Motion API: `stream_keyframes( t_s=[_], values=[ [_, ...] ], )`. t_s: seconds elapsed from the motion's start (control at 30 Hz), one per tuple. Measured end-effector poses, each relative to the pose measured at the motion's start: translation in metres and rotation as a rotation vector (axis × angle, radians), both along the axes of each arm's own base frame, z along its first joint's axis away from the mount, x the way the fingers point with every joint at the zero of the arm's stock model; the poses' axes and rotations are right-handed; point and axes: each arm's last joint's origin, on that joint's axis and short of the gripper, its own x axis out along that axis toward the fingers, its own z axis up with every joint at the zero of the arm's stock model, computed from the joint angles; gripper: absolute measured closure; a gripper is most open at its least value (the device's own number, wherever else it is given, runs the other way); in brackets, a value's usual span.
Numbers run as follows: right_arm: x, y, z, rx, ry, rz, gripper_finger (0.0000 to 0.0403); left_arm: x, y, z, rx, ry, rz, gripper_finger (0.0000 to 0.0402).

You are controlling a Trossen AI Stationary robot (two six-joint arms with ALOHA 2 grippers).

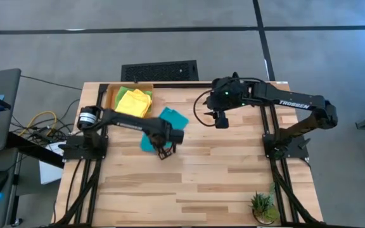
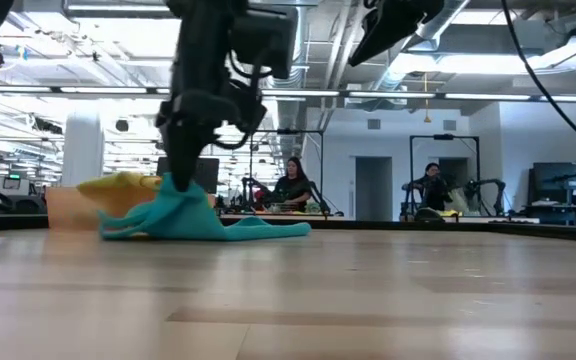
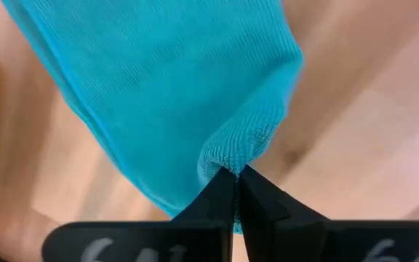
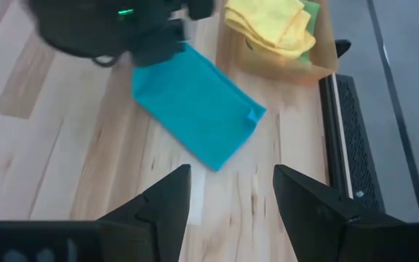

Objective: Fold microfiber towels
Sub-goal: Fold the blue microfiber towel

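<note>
teal towel (image 4: 195, 113) lies diagonally on the table, corner pinched by left fingers (image 3: 236, 191); right fingers (image 4: 231, 200) part open.

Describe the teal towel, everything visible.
The teal towel is a soft knit-looking cloth, folded into a rough rectangle, lying on the wooden table beside the orange tray of yellow towels. The left gripper, shut, pinches one edge, bunching the fabric there. In the low view that end is lifted.

Probably a robotics lab: other arm rigs (image 2: 473, 195), seated people (image 2: 293, 185) behind.
</note>
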Motion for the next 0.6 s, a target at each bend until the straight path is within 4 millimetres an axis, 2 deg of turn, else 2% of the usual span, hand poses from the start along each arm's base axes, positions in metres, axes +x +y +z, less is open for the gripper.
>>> stream_keyframes(
  t_s=[0.33,0.43,0.6],
  values=[
    [-0.002,-0.001,-0.002,0.005,0.025,-0.005,0.0182,0.005,0.073,0.021,-0.017,-0.06,-0.076,0.0401],
    [-0.002,-0.002,-0.002,0.005,0.025,-0.007,0.0182,0.006,0.085,0.029,-0.014,-0.084,-0.119,0.0401],
    [-0.002,-0.003,-0.002,0.004,0.025,-0.013,0.0182,0.01,0.092,0.038,-0.024,-0.121,-0.211,0.0401]
  ],
)
